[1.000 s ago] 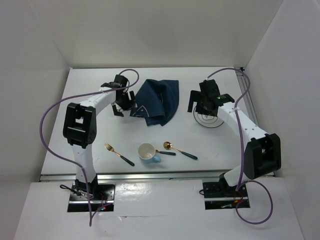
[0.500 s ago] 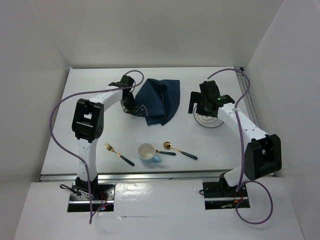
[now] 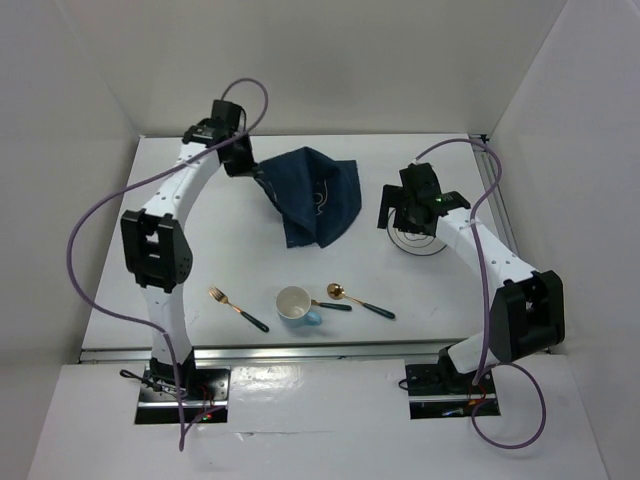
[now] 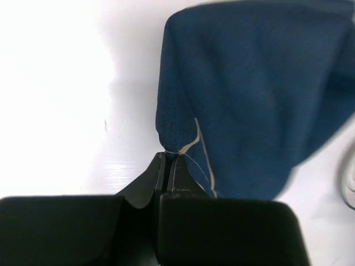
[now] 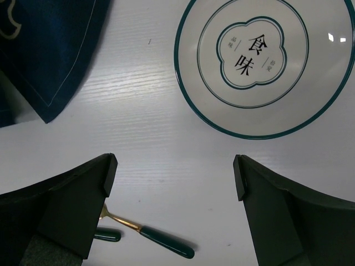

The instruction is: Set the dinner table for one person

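**Counter** (image 3: 260, 262): matte white, rectangular, rail-edged. It fills the middle of the top view, beyond both arm bases, with white panels on three sides. It carries every item below.

**Placemat** (image 3: 318, 195): navy blue cloth with pale stitching, rumpled and folded over itself, at the far centre of the counter. One corner is drawn up toward the far left.

**Left pincer** (image 4: 169, 160): clamped tight on that corner's stitched hem, and the cloth hangs away from the fingertips. In the top view it sits at the far left (image 3: 252, 170).

**Right pincer** (image 5: 175, 166): jaws spread wide and gripping nothing, poised above bare counter just beside the plate's near rim.

**Plate** (image 5: 310, 94): white, with teal rings and a central emblem of characters. It lies flat at the far right, apart from the placemat.

**Cup** (image 3: 293, 302): white with a pale blue handle, upright at the near centre.

**Fork** (image 3: 238, 308): gold with a dark green handle, left of the cup.

**Spoon** (image 3: 360, 303): gold bowl with a dark green handle, right of the cup.
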Controlling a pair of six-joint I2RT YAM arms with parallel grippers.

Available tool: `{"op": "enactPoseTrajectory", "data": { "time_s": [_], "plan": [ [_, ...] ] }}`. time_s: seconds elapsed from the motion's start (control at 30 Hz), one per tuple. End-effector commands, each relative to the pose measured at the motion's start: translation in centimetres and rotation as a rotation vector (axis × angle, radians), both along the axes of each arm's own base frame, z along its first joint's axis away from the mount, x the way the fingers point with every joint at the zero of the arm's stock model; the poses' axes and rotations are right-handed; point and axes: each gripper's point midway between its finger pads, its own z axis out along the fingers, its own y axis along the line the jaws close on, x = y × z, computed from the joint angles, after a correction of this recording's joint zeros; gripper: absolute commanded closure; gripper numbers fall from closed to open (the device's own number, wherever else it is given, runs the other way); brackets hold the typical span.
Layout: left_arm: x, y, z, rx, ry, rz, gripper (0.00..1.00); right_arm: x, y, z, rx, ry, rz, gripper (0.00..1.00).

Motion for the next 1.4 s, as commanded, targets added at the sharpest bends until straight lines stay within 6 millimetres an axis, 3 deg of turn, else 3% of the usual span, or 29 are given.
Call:
{"op": "enactPoseTrajectory", "data": {
  "time_s": [0.0, 0.13, 0.27, 0.33, 0.43, 0.5, 0.6, 0.63, 0.7, 0.83, 0.9, 0.93, 1.0, 1.03, 1.1, 1.37],
  "plan": [
    [-0.3, -0.4, 12.1, -0.049, -0.283, -0.122, 1.0, 0.7, 0.0, 1.9, 0.01, -0.067, -0.009, 0.0],
    [-1.7, -3.5, 17.3, -0.156, -0.409, -0.252, 1.0, 1.4, 0.2, 2.3, 0.014, -0.08, -0.009, 0.0],
    [-3.9, -5.8, 19.3, -0.202, -0.437, -0.33, 1.0, 2.2, 0.8, 3.3, 0.048, -0.096, 0.005, 0.0],
    [-5.0, -7.8, 20.1, -0.247, -0.459, -0.401, 1.0, 2.2, 1.7, 3.5, 0.084, -0.098, 0.046, 0.0],
    [-7.1, -11.2, 19.9, -0.285, -0.445, -0.543, 1.0, 2.5, 2.1, 4.6, 0.142, -0.131, 0.07, 0.0],
    [-8.4, -12.3, 19.2, -0.272, -0.422, -0.605, 1.0, 2.7, 2.1, 5.2, 0.163, -0.139, 0.075, 0.0],
    [-10.3, -14.0, 17.7, -0.301, -0.368, -0.73, 1.0, 3.1, 2.0, 6.5, 0.194, -0.165, 0.07, 0.0],
    [-10.2, -14.4, 16.0, -0.314, -0.318, -0.751, 1.0, 2.9, 2.4, 6.5, 0.212, -0.16, 0.088, 0.0],
    [-10.4, -14.7, 15.2, -0.326, -0.276, -0.772, 1.0, 3.2, 3.0, 7.6, 0.231, -0.179, 0.117, 0.0],
    [-10.7, -15.3, 15.8, -0.379, -0.296, -0.776, 1.0, 2.7, 4.4, 8.1, 0.269, -0.169, 0.211, 0.0],
    [-10.5, -15.5, 16.9, -0.392, -0.333, -0.769, 1.0, 2.5, 6.0, 10.4, 0.311, -0.254, 0.32, 0.0],
    [-10.5, -15.5, 16.9, -0.392, -0.333, -0.769, 1.0, 1.8, 6.7, 10.2, 0.322, -0.266, 0.367, 0.0],
    [-10.2, -15.6, 17.2, -0.392, -0.338, -0.77, 1.0, -0.1, 9.0, 12.6, 0.356, -0.359, 0.538, 0.0],
    [-10.1, -15.6, 16.3, -0.392, -0.308, -0.765, 1.0, -0.4, 9.7, 12.9, 0.359, -0.406, 0.584, 0.0],
    [-10.0, -15.8, 16.5, -0.398, -0.312, -0.772, 1.0, -1.5, 11.2, 13.9, 0.343, -0.459, 0.662, 0.0],
    [-9.7, -15.5, 16.8, -0.382, -0.308, -0.744, 1.0, -3.2, 15.8, 12.8, 0.27, -0.459, 0.784, 0.01]
  ]
}}
